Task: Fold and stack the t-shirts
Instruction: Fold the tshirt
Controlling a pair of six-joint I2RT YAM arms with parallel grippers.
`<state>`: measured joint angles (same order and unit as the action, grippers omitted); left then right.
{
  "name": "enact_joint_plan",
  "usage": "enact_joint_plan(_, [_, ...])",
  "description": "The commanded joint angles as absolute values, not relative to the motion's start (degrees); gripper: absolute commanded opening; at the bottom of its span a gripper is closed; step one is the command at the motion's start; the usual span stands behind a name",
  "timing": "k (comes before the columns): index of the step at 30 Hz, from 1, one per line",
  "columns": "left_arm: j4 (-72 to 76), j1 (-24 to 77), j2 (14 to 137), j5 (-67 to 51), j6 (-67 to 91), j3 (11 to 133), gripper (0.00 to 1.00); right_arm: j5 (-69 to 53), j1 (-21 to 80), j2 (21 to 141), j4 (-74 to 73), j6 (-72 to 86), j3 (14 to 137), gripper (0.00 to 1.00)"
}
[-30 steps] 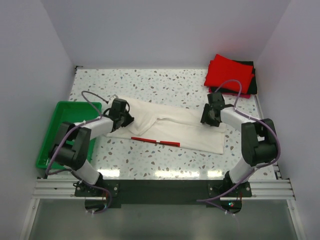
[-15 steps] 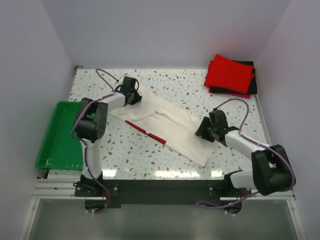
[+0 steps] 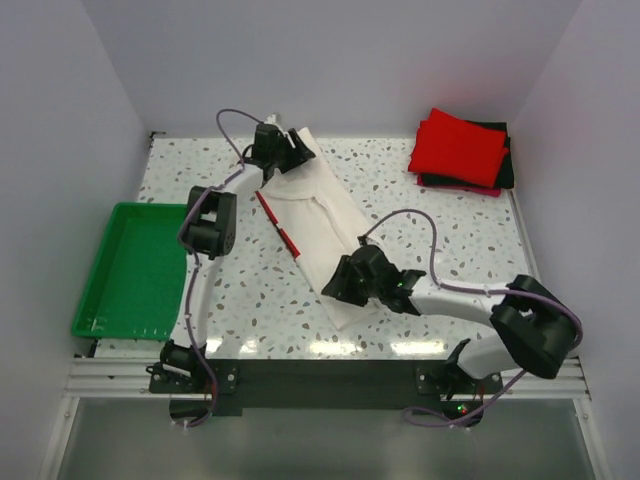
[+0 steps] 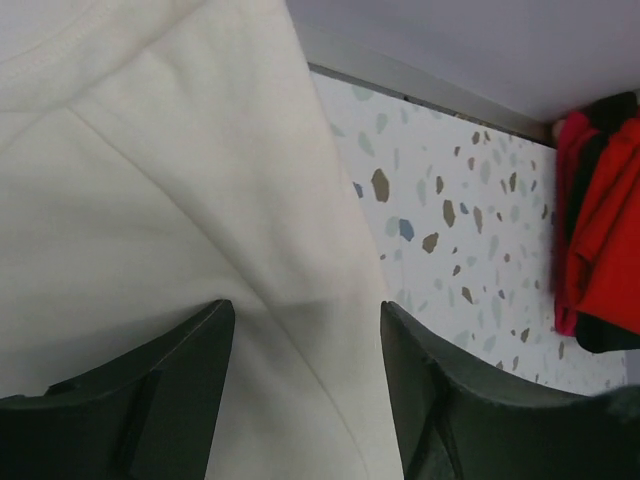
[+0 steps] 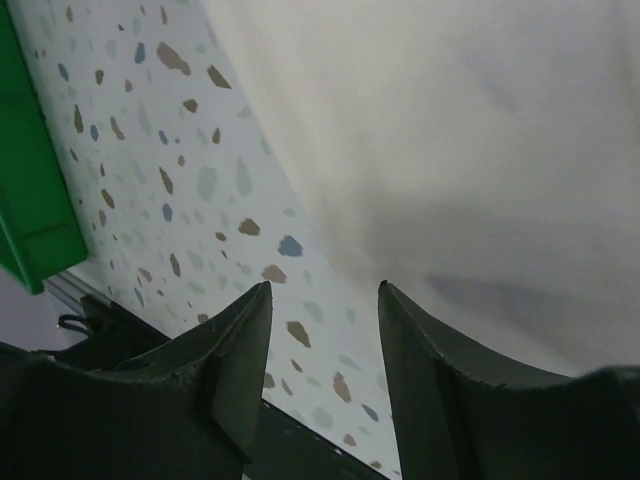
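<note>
- Swung round in the last second, the shirt (image 3: 325,205) now lies lengthwise from the desk's (image 3: 240,290) far edge toward its near edge.
- Left hand (image 3: 288,150) is at the far end, fingers spread wide and the cloth loose beneath them.
- Right hand (image 3: 340,288) is at the near end, half parted; I cannot tell whether it pinches cloth.
- The folded stack (image 3: 460,150) sits in the far right corner, probably the right arm's reach.

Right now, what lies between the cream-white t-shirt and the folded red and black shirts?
Nothing: only bare speckled tabletop separates the cream-white t-shirt from the folded red and black shirts, shown in the top external and left wrist views.
</note>
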<state>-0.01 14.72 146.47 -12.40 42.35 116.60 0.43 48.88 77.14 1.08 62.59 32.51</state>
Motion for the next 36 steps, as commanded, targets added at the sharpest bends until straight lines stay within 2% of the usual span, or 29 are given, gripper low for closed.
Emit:
enact_joint_plan(1, [8.0,13.4,152.7,-23.4,44.0,120.0,0.67,0.1,49.7,84.8,8.6,63.5,42.5,0.5])
enact_joint_plan(5, [11.2,12.8,153.7,-27.5,45.3,123.9,0.71,-0.2,49.8,86.9,2.1,54.6,50.0,0.5])
enact_joint_plan(8, [13.2,12.3,150.7,-28.3,44.6,123.1,0.73,6.4,49.6,84.6,-7.5,47.8,53.5,0.51])
enact_joint_plan(10, [14.2,11.7,147.8,-28.2,44.6,121.9,0.73,13.1,49.3,82.9,-14.8,44.6,55.0,0.55])
enact_joint_plan(14, [15.6,11.2,141.1,-26.6,43.6,116.2,0.73,14.2,46.3,82.9,-20.4,35.2,54.8,0.6])
enact_joint_plan(21, [18.3,11.2,123.1,-19.7,41.7,96.4,0.73,17.0,44.8,87.8,-20.0,26.2,52.1,0.7])
enact_joint_plan(25, [18.6,11.2,114.4,-17.3,41.7,87.3,0.73,18.5,45.1,89.5,-19.8,24.9,50.5,0.71])
enact_joint_plan(32, [20.0,11.3,100.3,-14.9,47.4,67.6,0.72,13.7,46.8,90.4,-20.8,30.7,48.2,0.71])
enact_joint_plan(36, [17.9,12.2,90.7,-11.1,50.1,58.6,0.71,11.7,51.9,92.9,-20.0,37.9,47.5,0.71])
